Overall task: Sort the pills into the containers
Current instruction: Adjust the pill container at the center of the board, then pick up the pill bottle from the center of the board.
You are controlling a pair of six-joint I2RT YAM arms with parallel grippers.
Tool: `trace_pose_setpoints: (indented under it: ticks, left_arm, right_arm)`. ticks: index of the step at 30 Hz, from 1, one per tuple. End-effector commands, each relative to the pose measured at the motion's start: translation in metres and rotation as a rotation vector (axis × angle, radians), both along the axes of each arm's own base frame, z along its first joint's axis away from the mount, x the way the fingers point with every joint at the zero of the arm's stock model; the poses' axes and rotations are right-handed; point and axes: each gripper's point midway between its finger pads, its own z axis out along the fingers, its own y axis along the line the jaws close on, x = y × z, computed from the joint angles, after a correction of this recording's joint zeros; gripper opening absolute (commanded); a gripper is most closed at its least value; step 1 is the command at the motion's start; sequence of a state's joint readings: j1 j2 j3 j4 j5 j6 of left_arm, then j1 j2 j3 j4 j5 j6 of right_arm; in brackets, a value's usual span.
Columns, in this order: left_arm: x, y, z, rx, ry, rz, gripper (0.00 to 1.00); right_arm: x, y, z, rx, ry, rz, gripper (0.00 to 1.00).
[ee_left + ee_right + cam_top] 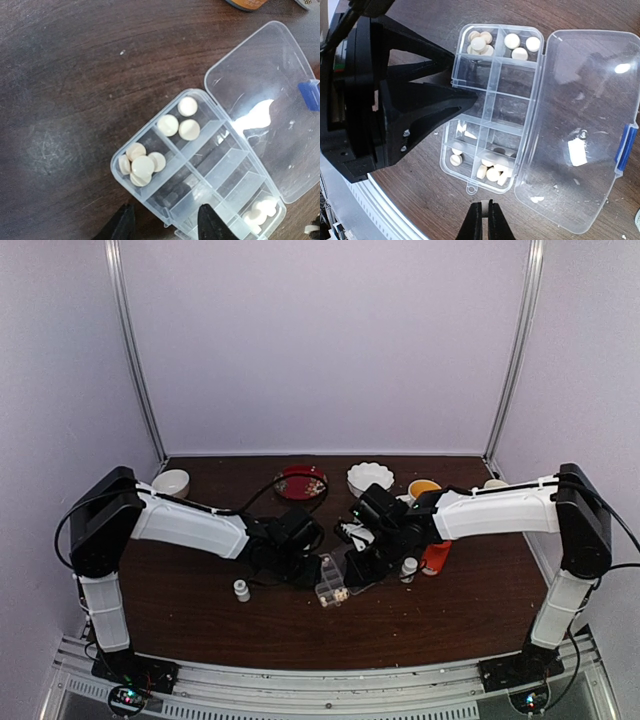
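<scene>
My left gripper (165, 216) hangs with its jaws apart, clamped on nothing. One finger (122, 227) sits over the table (75, 100) just outside the box (220, 165), and the other is over a middle cell by the near long wall; I cannot tell whether it touches the plastic. My right gripper (482, 210) is pinched together with a white pill between the tips, and it points at one short end of the box, just off the rim. The other pills (479, 42) lie in the end cells (512, 107). At the end far from my right gripper there is a small heap in one corner and three in the cell beside it. At the near end a few share one corner cell and two pills lie in the other. The lid (585, 125) is thrown open flat on the table, hinged along the long side away from my left gripper, with its blue latch (626, 147) on the outer edge. From above, the box lies between my two grippers near the middle of the table — both arms reach in toward it. A white bottle (241, 590) stands to the left of the box. Another white bottle is on the right with an orange-red bottle (436, 557) just beside it. A red plate (300, 483) and a white scalloped bowl (370, 478) sit along the back.
</scene>
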State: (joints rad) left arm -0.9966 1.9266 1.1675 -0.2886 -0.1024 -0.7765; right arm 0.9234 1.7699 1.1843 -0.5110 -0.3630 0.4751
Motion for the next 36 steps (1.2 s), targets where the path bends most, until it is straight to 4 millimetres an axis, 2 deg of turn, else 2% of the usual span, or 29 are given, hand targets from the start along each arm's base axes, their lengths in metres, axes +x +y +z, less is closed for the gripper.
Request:
trace_pose_setpoints:
  ticks: [1, 6, 11, 16, 19, 27, 30, 33, 36]
  left_arm:
    - [0.003, 0.003, 0.028, -0.016, -0.045, 0.002, 0.50]
    - [0.008, 0.012, 0.059, -0.077, -0.097, 0.062, 0.57]
    - [0.009, 0.028, 0.078, -0.125, -0.142, 0.109, 0.59]
    - [0.009, 0.037, 0.079, -0.116, -0.142, 0.121, 0.60]
    - [0.007, 0.037, 0.076, -0.120, -0.136, 0.118, 0.59]
    - [0.007, 0.037, 0.074, -0.117, -0.132, 0.120, 0.59]
    - [0.006, 0.038, 0.074, -0.116, -0.134, 0.118, 0.59]
    - [0.005, 0.039, 0.077, -0.116, -0.140, 0.114, 0.59]
    - [0.005, 0.040, 0.083, -0.116, -0.159, 0.092, 0.59]
  right_arm:
    - [-0.005, 0.013, 0.005, 0.036, -0.012, 0.029, 0.04]
    - [-0.006, 0.024, 0.003, 0.035, -0.018, 0.045, 0.04]
    - [-0.009, 0.034, -0.001, 0.034, -0.020, 0.060, 0.04]
    - [-0.013, 0.043, -0.006, 0.029, -0.014, 0.075, 0.05]
    - [-0.012, 0.045, -0.007, 0.024, -0.015, 0.072, 0.11]
    - [-0.008, 0.049, -0.005, 0.024, -0.027, 0.071, 0.13]
    - [-0.003, 0.046, 0.006, 0.027, -0.063, 0.065, 0.19]
    - [-0.002, 0.041, 0.028, 0.064, -0.097, 0.062, 0.18]
    - [0.003, 0.023, 0.055, 0.077, -0.153, 0.038, 0.19]
